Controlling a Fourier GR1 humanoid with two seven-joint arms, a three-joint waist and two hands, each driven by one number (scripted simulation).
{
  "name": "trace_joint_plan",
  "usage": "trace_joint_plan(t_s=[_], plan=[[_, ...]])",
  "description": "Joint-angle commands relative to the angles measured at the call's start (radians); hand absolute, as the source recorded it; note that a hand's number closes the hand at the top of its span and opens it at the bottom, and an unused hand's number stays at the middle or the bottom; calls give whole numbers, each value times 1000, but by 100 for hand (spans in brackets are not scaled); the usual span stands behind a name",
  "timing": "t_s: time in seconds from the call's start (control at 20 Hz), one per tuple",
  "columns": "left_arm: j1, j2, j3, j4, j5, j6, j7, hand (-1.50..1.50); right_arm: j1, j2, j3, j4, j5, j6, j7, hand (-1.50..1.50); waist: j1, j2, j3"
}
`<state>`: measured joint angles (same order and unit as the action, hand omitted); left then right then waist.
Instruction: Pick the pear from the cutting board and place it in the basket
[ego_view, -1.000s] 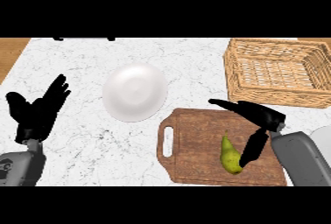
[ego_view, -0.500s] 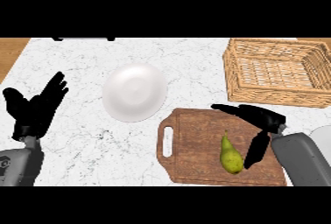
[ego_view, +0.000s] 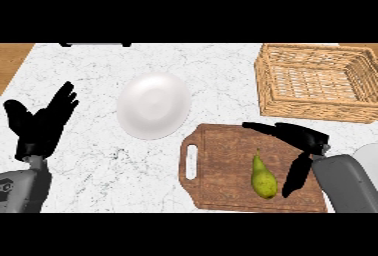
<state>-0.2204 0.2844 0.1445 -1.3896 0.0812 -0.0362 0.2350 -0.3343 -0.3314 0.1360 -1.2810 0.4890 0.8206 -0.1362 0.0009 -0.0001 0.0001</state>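
R hand (ego_view: 304, 145) open – beside pear (ego_view: 263, 178).

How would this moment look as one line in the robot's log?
pear: on cutting board | right hand: open beside pear | left hand: resting open | basket: empty

A pear (ego_view: 263, 179) is seen on the cutting board (ego_view: 221, 172), the basket (ego_view: 319, 82) behind, a plate (ego_view: 153, 105) left.

pear (ego_view: 263, 178) lies on cutting board (ego_view: 221, 170), open right hand (ego_view: 303, 142) just beside it
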Motion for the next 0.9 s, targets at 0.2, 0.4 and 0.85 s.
trace_joint_plan(t_s=[0.2,0.4,0.85], plan=[[68,-2,10,-50,2,-54,-10,0,30,10,32,25,117,-60,-77,-150,4,0,0],[59,-61,-25,-55,-60,24,-14,0,66,83,66,-23,158,-98,11,-150,2,0,0],[43,-39,5,-57,-48,-10,8,0,86,12,153,-12,290,-126,-156,150,3,0,0]])
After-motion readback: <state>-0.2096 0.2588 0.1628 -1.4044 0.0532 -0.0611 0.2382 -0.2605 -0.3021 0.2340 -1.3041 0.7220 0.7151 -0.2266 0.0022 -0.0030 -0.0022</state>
